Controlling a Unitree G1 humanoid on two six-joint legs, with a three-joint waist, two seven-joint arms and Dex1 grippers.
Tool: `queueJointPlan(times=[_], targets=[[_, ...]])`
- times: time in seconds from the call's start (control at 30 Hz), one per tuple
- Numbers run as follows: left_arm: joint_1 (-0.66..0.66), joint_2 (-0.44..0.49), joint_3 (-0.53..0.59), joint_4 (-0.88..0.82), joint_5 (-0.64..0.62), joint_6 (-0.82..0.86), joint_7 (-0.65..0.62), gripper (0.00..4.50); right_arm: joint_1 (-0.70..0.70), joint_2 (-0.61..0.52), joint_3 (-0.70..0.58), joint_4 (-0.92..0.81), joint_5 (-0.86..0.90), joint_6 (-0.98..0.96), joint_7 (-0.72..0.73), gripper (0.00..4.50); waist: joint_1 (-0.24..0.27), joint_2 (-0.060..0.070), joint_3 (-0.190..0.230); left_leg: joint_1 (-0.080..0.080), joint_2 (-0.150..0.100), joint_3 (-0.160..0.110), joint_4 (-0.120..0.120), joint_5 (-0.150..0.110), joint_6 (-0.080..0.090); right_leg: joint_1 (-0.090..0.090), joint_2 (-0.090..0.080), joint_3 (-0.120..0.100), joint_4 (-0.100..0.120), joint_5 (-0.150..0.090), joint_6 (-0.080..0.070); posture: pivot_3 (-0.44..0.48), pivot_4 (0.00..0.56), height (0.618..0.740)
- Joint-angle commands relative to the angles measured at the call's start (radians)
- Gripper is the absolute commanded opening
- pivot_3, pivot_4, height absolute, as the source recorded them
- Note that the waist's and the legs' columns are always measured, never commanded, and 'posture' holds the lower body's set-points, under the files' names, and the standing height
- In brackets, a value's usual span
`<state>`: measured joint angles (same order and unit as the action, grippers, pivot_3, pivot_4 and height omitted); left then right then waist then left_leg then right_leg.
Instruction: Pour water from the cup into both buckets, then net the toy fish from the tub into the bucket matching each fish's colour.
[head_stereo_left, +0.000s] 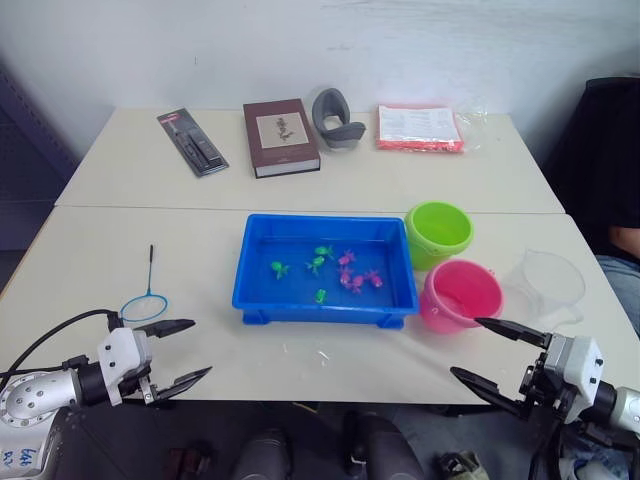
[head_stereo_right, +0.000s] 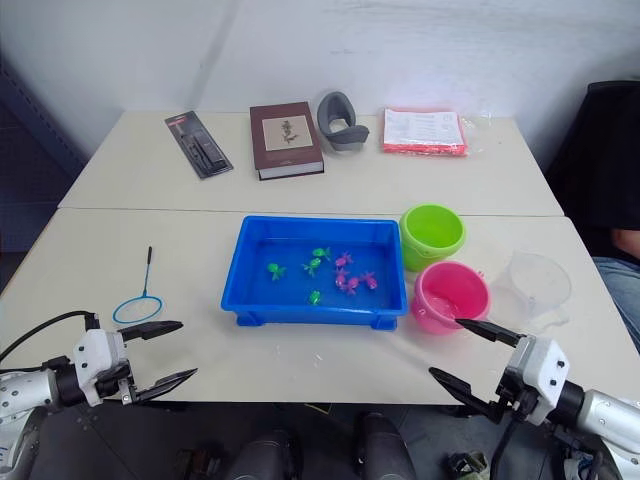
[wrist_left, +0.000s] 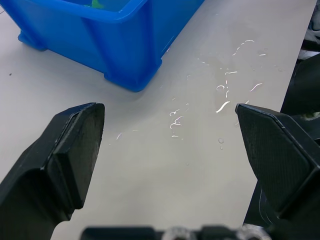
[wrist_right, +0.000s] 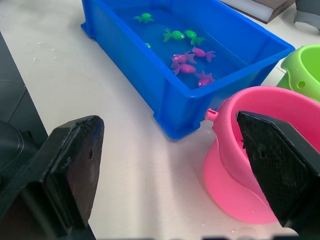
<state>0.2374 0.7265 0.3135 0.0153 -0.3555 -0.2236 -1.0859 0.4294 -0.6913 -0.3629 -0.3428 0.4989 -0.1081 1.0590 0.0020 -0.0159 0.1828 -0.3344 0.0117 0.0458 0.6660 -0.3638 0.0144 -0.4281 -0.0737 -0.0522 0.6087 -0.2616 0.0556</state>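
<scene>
Nearest, both hands are held wide apart and empty over the table's (head_stereo_left: 300, 370) front edge: the left hand (head_stereo_left: 170, 352) beside the net (head_stereo_left: 146, 303), the right hand (head_stereo_left: 492, 352) just before the pink bucket (head_stereo_left: 459, 294). The clear cup (head_stereo_left: 546, 286), right of that bucket, should be gripped by its handle and kept level. Beyond, fish (head_stereo_left: 345, 275) float in the blue tub (head_stereo_left: 325, 268); the green bucket (head_stereo_left: 438, 232) is crowded close. Farther off, a book (head_stereo_left: 280, 137) is seen.

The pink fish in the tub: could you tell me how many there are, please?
4, it seems: clustered in the right half of the tub, one farther back, three nearer the front. The tight cluster may hide another.
</scene>
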Motion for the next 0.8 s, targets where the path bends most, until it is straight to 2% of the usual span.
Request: queueJointPlan(times=[0.03,0.1,0.13,0.23,0.33,0.4,0.43,0.47,0.67,0.8], targets=[[-0.010,0.039,-0.017,-0.095,-0.090,0.097,-0.048,4.50,0.100,0.096,-0.075,-0.105,0.047,0.005,-0.099,4.49,0.000,0.000,0.000,0.000,0.000,0.000,0.000,0.000,0.000,0.000,0.000,0.000,0.000,0.000,0.000,0.000,0.150,0.740],[-0.030,0.070,-0.057,-0.201,-0.198,0.227,-0.102,4.50,0.228,0.225,-0.151,-0.222,0.084,0.023,-0.244,4.49,0.024,0.001,0.000,-0.002,0.001,-0.001,-0.001,0.000,0.000,-0.001,0.000,-0.002,0.001,-0.001,-0.001,0.000,0.150,0.740],[-0.059,0.068,-0.074,-0.239,-0.231,0.274,-0.095,4.50,0.264,0.299,-0.176,-0.264,0.090,0.032,-0.331,4.49,0.030,0.005,-0.001,-0.002,0.004,-0.003,-0.002,0.001,-0.005,-0.001,0.000,-0.004,0.001,-0.003,-0.003,0.000,0.150,0.740],[-0.149,0.050,-0.108,-0.291,-0.273,0.362,-0.052,4.50,0.282,0.426,-0.214,-0.332,0.109,0.179,-0.615,4.49,0.021,0.011,-0.004,-0.004,0.005,0.000,-0.002,0.000,-0.009,0.000,-0.002,0.001,0.002,-0.005,-0.005,0.000,0.150,0.740],[-0.236,0.022,-0.144,-0.314,-0.289,0.417,-0.025,4.50,0.263,0.443,-0.217,-0.341,0.102,0.241,-0.696,4.49,-0.006,0.010,-0.005,-0.003,0.004,0.004,-0.001,-0.001,-0.011,0.003,-0.003,0.005,0.002,-0.006,-0.007,0.000,0.150,0.740],[-0.292,-0.001,-0.172,-0.321,-0.293,0.447,-0.008,4.50,0.235,0.443,-0.228,-0.305,0.083,0.268,-0.753,4.49,-0.009,0.011,-0.004,-0.001,0.004,0.005,-0.002,0.002,-0.006,0.006,-0.002,0.006,0.002,-0.008,-0.010,0.000,0.150,0.740],[-0.314,-0.012,-0.184,-0.321,-0.289,0.455,-0.004,4.50,0.218,0.443,-0.237,-0.282,0.089,0.295,-0.788,4.49,-0.009,0.011,-0.005,-0.001,0.004,0.005,-0.002,0.003,-0.004,0.005,-0.001,0.006,0.002,-0.007,-0.008,0.000,0.150,0.740],[-0.334,-0.024,-0.196,-0.321,-0.286,0.464,0.000,4.50,0.197,0.440,-0.246,-0.256,0.094,0.315,-0.812,4.49,-0.008,0.011,-0.005,0.000,0.004,0.005,-0.002,0.003,-0.004,0.004,-0.001,0.006,0.003,-0.002,0.000,0.000,0.150,0.740],[-0.393,-0.067,-0.243,-0.311,-0.272,0.490,0.001,4.50,0.074,0.376,-0.252,-0.112,0.092,0.418,-0.859,4.49,-0.005,0.011,-0.004,-0.002,0.004,0.005,-0.001,0.005,-0.005,0.000,0.001,0.005,0.004,-0.002,0.001,0.000,0.150,0.740],[-0.412,-0.073,-0.257,-0.306,-0.264,0.486,-0.013,4.50,0.008,0.347,-0.265,-0.034,0.066,0.418,-0.863,4.49,-0.003,0.011,-0.004,-0.001,0.003,0.006,-0.001,0.006,-0.004,0.001,0.002,0.006,0.004,-0.002,0.001,0.000,0.150,0.740]])
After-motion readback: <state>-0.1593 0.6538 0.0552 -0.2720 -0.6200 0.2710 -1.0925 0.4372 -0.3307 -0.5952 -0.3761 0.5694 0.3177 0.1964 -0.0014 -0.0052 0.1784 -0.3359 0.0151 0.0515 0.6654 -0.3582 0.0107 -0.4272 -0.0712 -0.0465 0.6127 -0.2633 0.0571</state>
